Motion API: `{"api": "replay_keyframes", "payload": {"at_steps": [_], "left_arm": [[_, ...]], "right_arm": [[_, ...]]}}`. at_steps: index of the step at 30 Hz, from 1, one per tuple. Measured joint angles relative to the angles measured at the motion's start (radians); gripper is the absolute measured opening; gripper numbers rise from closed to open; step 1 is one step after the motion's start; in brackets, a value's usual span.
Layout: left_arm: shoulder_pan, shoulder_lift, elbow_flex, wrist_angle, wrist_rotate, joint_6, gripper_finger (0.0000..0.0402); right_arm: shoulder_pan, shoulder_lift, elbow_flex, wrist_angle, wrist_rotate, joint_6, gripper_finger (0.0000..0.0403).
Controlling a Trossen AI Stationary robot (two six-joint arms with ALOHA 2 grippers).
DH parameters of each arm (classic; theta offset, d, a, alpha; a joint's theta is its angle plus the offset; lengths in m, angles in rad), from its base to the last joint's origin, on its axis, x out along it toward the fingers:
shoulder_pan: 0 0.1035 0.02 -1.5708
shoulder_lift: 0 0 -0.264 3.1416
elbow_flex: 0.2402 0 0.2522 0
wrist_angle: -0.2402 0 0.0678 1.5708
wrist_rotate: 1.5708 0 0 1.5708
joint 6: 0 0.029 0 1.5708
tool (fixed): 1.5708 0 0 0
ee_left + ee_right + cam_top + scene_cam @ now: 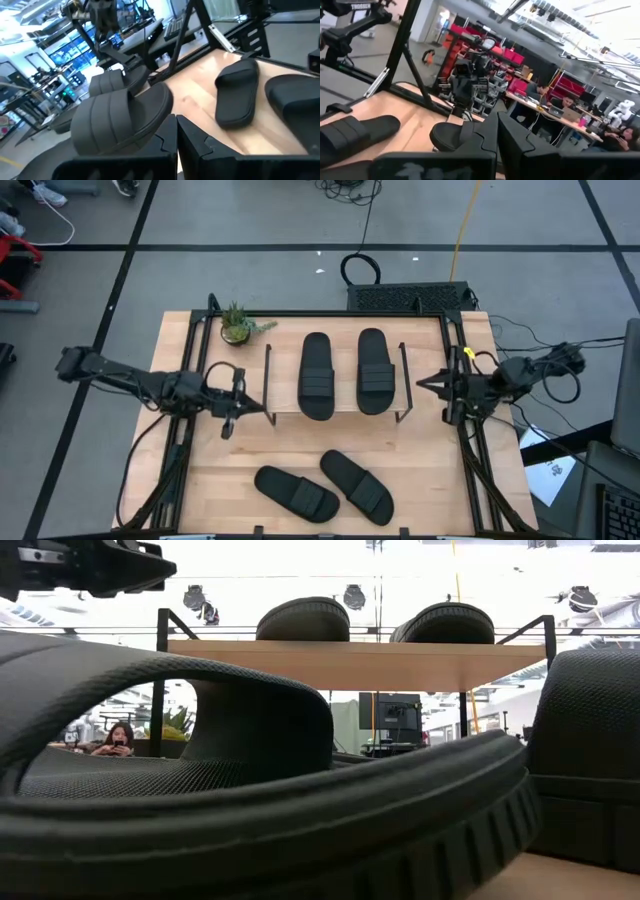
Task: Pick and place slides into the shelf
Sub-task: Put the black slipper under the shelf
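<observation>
The shelf (pixel 335 416) stands mid-table. Two black slides (pixel 317 375) (pixel 373 370) lie side by side, soles down, on its plank; the low view shows them (pixel 303 620) (pixel 447 622) above the plank (pixel 370 662). Two more slides (pixel 297 492) (pixel 356 485) lie soles down on the table near its near edge, and one fills the low view (pixel 250 820). My left gripper (pixel 258 407) (pixel 176 142) hovers shut just left of the shelf. My right gripper (pixel 422 383) (pixel 497 137) hovers shut just right of it. Neither touches anything.
A small potted plant (pixel 237 326) stands at the table's far left corner. The shelf's thin black legs (pixel 268 380) (pixel 403 380) rise right beside each gripper's fingertips. Bare wood (pixel 440 480) lies right of the two near slides. People sit at desks in the room behind (pixel 117 738).
</observation>
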Motion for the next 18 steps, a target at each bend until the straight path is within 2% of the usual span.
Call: {"api": "replay_keyframes", "payload": {"at_steps": [2, 9, 18], "left_arm": [[0.020, -0.008, 0.000, -0.022, 0.011, -0.003, 0.0000], [0.034, -0.007, 0.000, -0.112, 0.012, -0.028, 0.0000], [0.037, -0.008, 0.000, -0.136, 0.012, -0.009, 0.0000]], "right_arm": [[0.000, 0.032, 0.032, -0.015, 0.003, -0.009, 0.0000], [0.000, 0.059, 0.056, -0.064, 0.153, 0.019, 0.0000], [0.000, 0.064, 0.056, -0.115, 0.153, 0.074, 0.0000]]}}
